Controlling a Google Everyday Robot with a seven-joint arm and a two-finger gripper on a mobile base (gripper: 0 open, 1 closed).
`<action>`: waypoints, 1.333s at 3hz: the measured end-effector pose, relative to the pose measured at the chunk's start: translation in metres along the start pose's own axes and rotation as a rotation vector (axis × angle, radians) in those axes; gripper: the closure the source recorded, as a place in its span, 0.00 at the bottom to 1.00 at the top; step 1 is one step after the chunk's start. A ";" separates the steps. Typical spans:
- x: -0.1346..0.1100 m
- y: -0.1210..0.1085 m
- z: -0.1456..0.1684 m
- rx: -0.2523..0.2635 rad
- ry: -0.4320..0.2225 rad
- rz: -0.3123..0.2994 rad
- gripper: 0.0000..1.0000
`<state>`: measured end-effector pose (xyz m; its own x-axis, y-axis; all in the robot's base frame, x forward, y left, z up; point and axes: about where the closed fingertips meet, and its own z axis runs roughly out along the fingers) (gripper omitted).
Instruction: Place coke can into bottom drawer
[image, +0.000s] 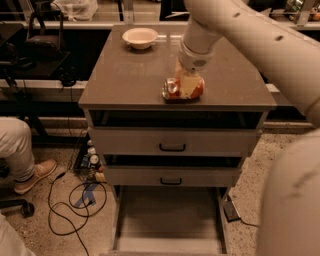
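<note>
A speckled floor (260, 200) ran under a grey-beige cabinet with a brown top (125, 82), and dark desks stood along the back of the room. The robot's cream body (295, 200) filled the right edge, and its thick arm (250, 30) reached from the upper right down over the cabinet. At the foot of the cabinet the bottom drawer (118, 220) stood pulled out, a wide shallow tray with its plain flat floor in view between low side walls. Above it the middle drawer (135, 176) and the top drawer (130, 141) sat slightly out, each with a black handle, and their insides were too dark to read. A seated person's trouser leg (12, 142) and tan shoe (35, 175) showed at the left, beside black cables (65, 210) looped on the floor. The gripper (186, 85) was down on the cabinet top near its front edge, clamped across the coke can (171, 88), with one cream finger lying flat over the can's middle. The can lay on its side on the brown top, silver end to the left, well above the open drawer. A cream bowl (140, 37) sat well apart at the back left of the top.
</note>
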<state>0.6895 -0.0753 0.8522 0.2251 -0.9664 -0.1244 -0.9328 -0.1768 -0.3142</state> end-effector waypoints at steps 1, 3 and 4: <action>0.034 0.054 -0.001 -0.041 -0.023 0.129 1.00; 0.056 0.084 -0.007 -0.057 -0.016 0.210 1.00; 0.056 0.083 -0.007 -0.057 -0.016 0.210 1.00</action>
<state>0.6222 -0.1454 0.8260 0.0285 -0.9801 -0.1964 -0.9738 0.0171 -0.2266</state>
